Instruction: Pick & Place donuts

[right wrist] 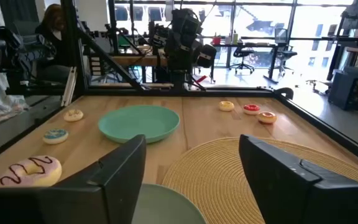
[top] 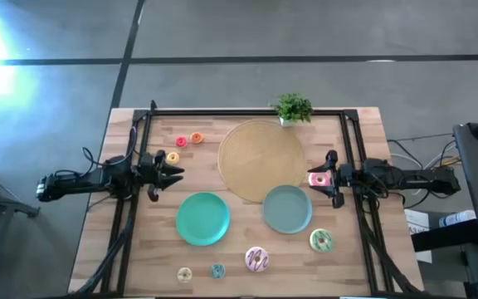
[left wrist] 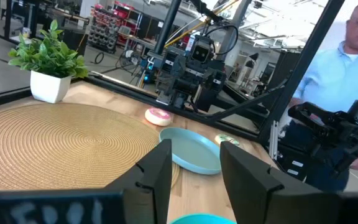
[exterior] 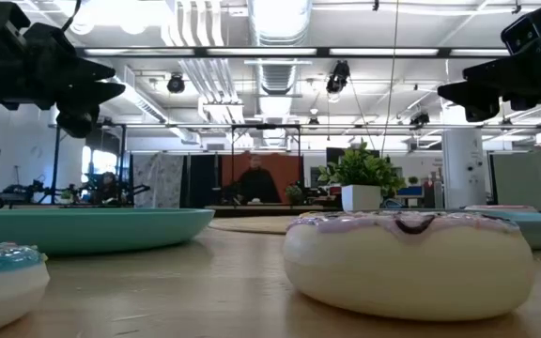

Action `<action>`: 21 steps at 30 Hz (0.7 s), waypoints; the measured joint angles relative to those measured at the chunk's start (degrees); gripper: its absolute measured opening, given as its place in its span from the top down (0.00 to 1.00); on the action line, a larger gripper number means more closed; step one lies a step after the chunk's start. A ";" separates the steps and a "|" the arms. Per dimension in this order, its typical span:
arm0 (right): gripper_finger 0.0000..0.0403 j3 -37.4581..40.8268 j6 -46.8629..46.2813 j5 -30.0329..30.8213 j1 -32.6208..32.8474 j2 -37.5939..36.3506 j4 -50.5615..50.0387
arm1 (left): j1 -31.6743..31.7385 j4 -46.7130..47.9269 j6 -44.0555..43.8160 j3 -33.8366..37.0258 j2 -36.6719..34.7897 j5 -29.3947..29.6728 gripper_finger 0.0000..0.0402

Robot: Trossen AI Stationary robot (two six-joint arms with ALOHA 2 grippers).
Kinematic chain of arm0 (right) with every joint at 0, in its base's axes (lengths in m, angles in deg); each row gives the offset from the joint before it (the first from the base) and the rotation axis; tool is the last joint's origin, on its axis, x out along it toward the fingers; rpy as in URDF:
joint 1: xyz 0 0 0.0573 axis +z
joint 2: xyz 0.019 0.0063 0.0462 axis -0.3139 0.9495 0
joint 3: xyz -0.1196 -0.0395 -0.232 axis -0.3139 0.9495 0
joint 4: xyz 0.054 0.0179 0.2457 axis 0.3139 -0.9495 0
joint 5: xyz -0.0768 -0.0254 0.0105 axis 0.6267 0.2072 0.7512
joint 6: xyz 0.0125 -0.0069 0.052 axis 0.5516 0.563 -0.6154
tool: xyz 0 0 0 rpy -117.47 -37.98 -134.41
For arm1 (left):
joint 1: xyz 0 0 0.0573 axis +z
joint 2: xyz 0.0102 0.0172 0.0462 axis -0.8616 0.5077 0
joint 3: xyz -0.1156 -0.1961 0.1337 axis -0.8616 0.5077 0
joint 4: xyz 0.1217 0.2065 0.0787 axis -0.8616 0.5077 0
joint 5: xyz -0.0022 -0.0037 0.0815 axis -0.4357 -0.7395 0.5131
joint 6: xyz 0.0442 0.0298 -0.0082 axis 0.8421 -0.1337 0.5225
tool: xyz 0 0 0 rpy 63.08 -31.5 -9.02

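Both arms hang raised above the table, fingers open and touching nothing. My left gripper (top: 173,173) is near the left edge, beside the yellow mini donut (top: 172,157); the red (top: 181,142) and orange (top: 196,138) minis lie just beyond. My right gripper (top: 329,178) hovers over the pink donut (left wrist: 158,116), which lies flat on the wood next to the tan disc (top: 262,159). The green donut (top: 320,241), white-purple donut (top: 257,259), teal mini (top: 217,270) and cream mini (top: 184,273) lie along the near edge.
A teal plate (top: 202,218) and a grey-blue plate (top: 287,208) sit near the table's middle. A potted plant (top: 293,108) stands at the far edge. A black frame rail (top: 247,111) rings the table. People show beyond it: one (left wrist: 347,50) in the left wrist view, one (right wrist: 51,25) in the right.
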 joint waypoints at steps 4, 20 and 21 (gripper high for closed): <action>0.39 0.02 0.00 0.00 0.00 -0.01 0.00 | 0.00 0.00 0.01 -0.01 0.00 0.00 0.73; 0.38 0.01 -0.13 0.00 -0.01 0.01 0.05 | 0.00 0.00 0.00 0.00 0.00 -0.02 0.73; 0.38 0.02 -1.35 0.00 -0.02 0.01 0.20 | 0.00 0.00 0.00 -0.02 -0.02 0.00 0.73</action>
